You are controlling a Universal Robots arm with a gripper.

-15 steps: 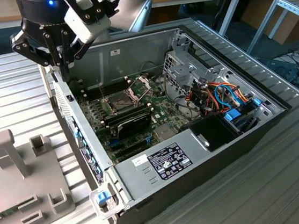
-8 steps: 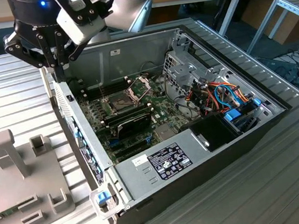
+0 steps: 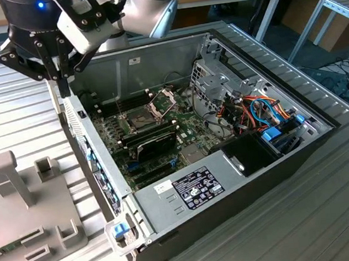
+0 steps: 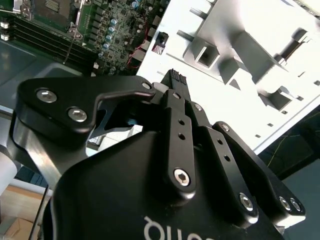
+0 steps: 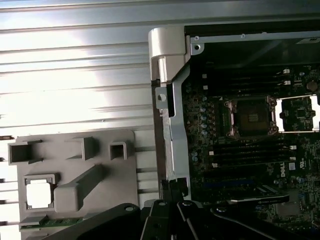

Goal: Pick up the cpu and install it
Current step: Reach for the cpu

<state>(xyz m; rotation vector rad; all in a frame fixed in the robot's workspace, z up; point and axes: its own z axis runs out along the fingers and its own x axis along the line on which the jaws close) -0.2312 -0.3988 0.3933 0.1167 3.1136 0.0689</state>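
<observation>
Ribbed bench (image 3: 8, 105): fingers (image 3: 59, 74) together above the case's side wall (image 3: 96, 158), cpu (image 5: 39, 194) well apart in grey fixture (image 5: 120, 175).

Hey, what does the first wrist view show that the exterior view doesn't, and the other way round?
The first wrist view adds the cpu, a pale square lying in a pocket of the grey tray. The exterior view adds the whole open case, with its power supply and coloured cables. Both share the tray, the green motherboard with its socket open, and the gripper above the case wall beside the tray.
</observation>
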